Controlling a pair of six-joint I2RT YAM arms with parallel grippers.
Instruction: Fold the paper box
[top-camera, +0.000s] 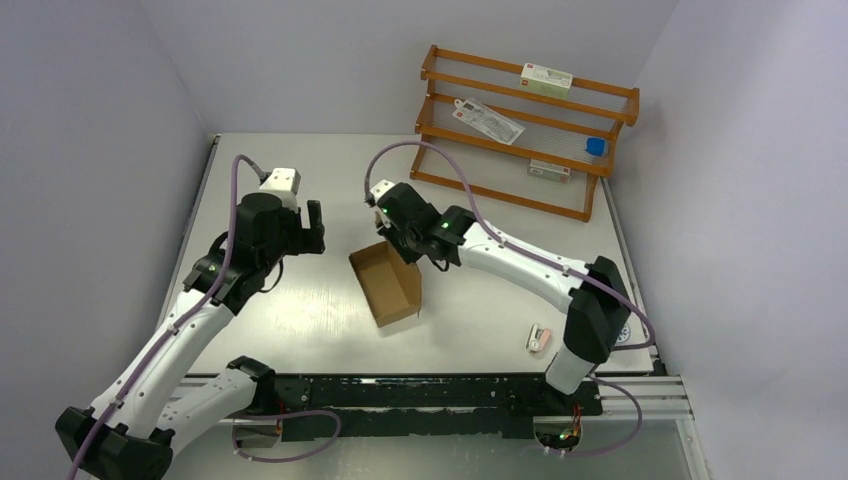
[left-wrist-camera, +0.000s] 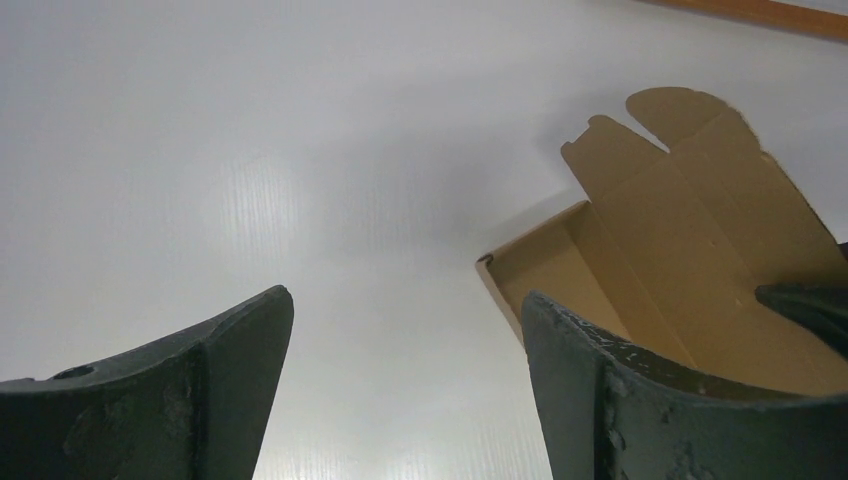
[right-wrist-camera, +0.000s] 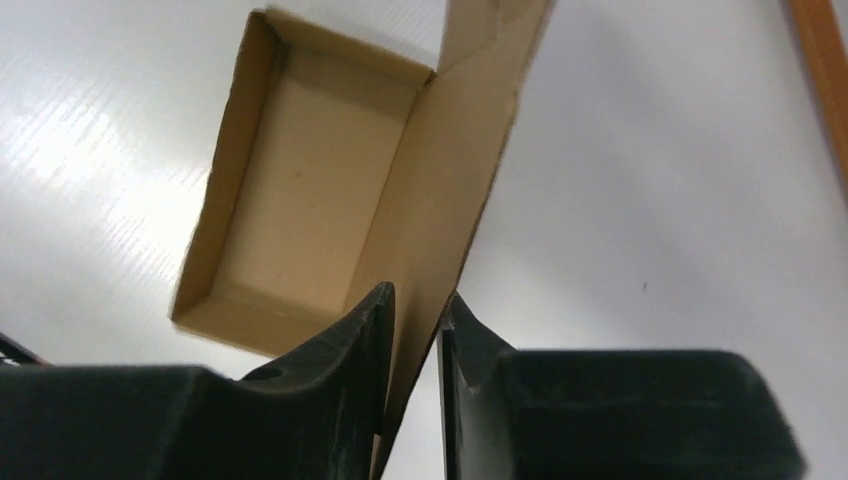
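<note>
The brown paper box (top-camera: 385, 290) sits mid-surface (top-camera: 300, 320), tray open upward with only its bare cardboard floor showing, lid flap standing. The right pincer (right-wrist-camera: 415, 310) is closing on that flap. The left pincer (left-wrist-camera: 407, 300) hangs just left of the box, jaws wide apart. Behind, a wooden rack (top-camera: 430, 70) holds flat packets (top-camera: 488, 120).

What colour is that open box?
The paper box is plain brown; right wrist view shows it best.
</note>
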